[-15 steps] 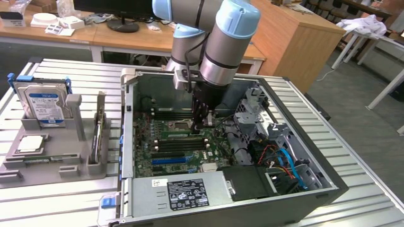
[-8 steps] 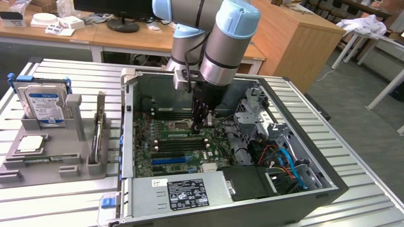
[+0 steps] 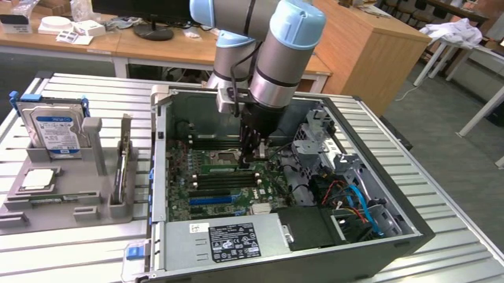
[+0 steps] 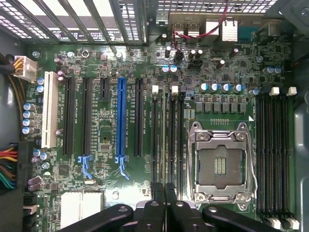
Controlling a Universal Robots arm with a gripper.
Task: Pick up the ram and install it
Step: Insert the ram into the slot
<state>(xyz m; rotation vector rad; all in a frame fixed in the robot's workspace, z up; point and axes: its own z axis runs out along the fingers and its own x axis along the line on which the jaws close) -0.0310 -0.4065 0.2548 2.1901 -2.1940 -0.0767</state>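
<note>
One ram point(image 4: 165, 140): hand point(image 4: 164, 189) is pinching it edge-on, nearly shut, over the memory slots point(image 4: 174, 140). Likely handling light, stiff, fragile; gripping flat faces toward one end.

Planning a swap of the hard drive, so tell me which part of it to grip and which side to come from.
Take the hard drive by its exposed upper half, pinching the labelled face against the back, and come down from above. It stands upright in the grey stand, which covers its lower end, and blue rails line both narrow sides, so the top looks freest.
</note>
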